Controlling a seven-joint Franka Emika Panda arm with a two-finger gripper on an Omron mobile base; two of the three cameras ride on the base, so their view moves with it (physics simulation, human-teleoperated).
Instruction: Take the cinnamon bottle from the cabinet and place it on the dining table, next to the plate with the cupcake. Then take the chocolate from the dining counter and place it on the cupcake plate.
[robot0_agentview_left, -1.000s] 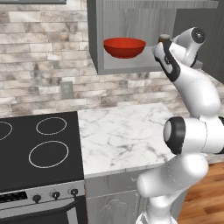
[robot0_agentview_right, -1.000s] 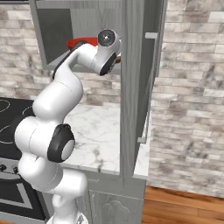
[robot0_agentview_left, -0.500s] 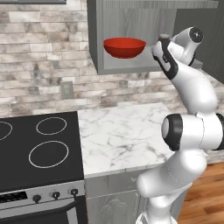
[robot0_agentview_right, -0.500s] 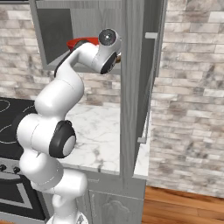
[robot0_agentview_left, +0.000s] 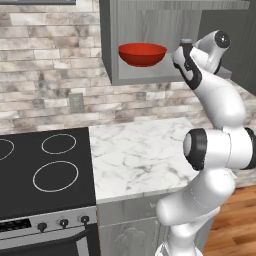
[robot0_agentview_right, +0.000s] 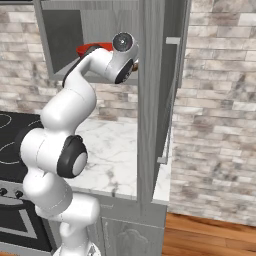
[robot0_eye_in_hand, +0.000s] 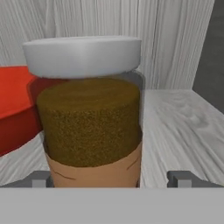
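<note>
The cinnamon bottle (robot0_eye_in_hand: 89, 118), a clear jar of brown powder with a white cap and a tan label, stands upright on the cabinet shelf (robot0_eye_in_hand: 183, 118), very close in the hand view. My gripper (robot0_eye_in_hand: 112, 179) is open, one fingertip on each side of the jar's base. The left tip is near the glass and the right tip is well clear of it. In the left base view the gripper (robot0_agentview_left: 182, 56) reaches into the open cabinet (robot0_agentview_left: 150, 20), with the bottle's cap (robot0_agentview_left: 186, 42) just above the hand. The plate, cupcake and chocolate are out of view.
A red bowl (robot0_agentview_left: 142, 53) sits on the same shelf, just left of the bottle (robot0_eye_in_hand: 13, 105). The open cabinet door (robot0_agentview_right: 152, 100) stands right of the arm. Below are a marble counter (robot0_agentview_left: 140, 150) and a black stove (robot0_agentview_left: 40, 170).
</note>
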